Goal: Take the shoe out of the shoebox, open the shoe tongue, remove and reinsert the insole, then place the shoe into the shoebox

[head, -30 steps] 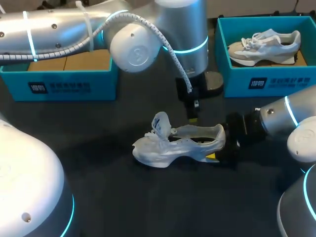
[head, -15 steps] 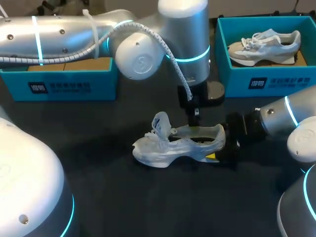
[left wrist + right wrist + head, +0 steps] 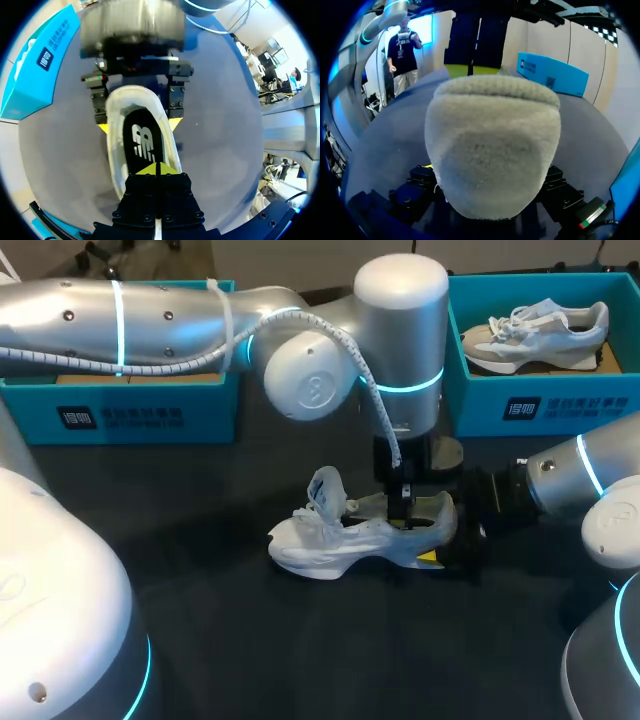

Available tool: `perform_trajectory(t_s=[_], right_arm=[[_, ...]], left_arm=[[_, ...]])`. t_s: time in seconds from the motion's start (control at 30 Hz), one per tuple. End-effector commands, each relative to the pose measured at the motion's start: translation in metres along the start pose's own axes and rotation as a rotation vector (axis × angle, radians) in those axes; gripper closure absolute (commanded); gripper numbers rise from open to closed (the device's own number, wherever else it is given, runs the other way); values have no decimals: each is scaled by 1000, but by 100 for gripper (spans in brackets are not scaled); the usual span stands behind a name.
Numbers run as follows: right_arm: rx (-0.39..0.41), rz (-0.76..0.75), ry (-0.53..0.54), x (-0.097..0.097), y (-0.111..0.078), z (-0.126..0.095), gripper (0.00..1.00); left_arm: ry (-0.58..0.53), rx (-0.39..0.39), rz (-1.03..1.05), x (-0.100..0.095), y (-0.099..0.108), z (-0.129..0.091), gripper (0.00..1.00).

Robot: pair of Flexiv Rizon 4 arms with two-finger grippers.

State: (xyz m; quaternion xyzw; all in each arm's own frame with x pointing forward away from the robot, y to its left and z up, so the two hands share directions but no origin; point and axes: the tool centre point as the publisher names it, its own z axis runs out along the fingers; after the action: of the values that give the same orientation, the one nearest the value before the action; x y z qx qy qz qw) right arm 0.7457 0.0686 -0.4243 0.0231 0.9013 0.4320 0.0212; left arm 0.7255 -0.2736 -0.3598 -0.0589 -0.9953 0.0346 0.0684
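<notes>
A white shoe [image 3: 350, 535] lies on its sole mid-table, toe to the left, tongue [image 3: 325, 490] pulled up. My right gripper [image 3: 450, 545] is shut on its heel, a yellow-tipped finger on either side [image 3: 102, 127]; in the right wrist view the grey heel [image 3: 495, 145] fills the space between the fingers. My left gripper [image 3: 405, 510] hangs down into the shoe's opening. Its yellow tips [image 3: 157, 169] are shut together right at the black insole [image 3: 142, 142], with nothing visibly pinched. Whether they touch the insole I cannot tell.
A blue shoebox [image 3: 120, 405] stands at the back left behind my left arm. Another blue shoebox [image 3: 540, 400] at the back right holds a second shoe [image 3: 540, 330]. Dark table surface lies in front of the shoe.
My left arm has swung to the right and lowered its shut gripper from behind the shoe into the shoe's opening. The shoe and my right gripper have stayed put.
</notes>
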Motion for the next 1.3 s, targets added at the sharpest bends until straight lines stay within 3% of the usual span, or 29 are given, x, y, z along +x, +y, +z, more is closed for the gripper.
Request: perform_trajectory(t_s=[0.03, 0.33, 0.8, 0.87, 0.93, 1.07, 1.1, 1.13, 1.23, 1.3], right_arm=[[0, -1, -1, 0, 0, -1, 100], [0, -1, -1, 0, 0, -1, 100], [0, -1, -1, 0, 0, -1, 100], [0, -1, -1, 0, 0, -1, 100], [0, -1, -1, 0, 0, -1, 100], [0, -1, -1, 0, 0, -1, 100], [0, -1, -1, 0, 0, -1, 100], [0, -1, -1, 0, 0, -1, 100], [0, -1, -1, 0, 0, -1, 100], [0, -1, -1, 0, 0, -1, 100]], left_arm=[[15, 2, 7, 1, 3, 11, 100], [96, 16, 27, 6, 8, 19, 100], [124, 12, 51, 7, 9, 34, 100], [125, 11, 49, 6, 10, 36, 77], [129, 8, 46, 5, 11, 38, 73], [130, 6, 44, 3, 12, 42, 51], [130, 10, 48, 3, 12, 44, 29], [129, 11, 51, 2, 13, 46, 21], [122, 8, 66, 1, 13, 53, 25], [108, 2, 74, 0, 12, 56, 41]])
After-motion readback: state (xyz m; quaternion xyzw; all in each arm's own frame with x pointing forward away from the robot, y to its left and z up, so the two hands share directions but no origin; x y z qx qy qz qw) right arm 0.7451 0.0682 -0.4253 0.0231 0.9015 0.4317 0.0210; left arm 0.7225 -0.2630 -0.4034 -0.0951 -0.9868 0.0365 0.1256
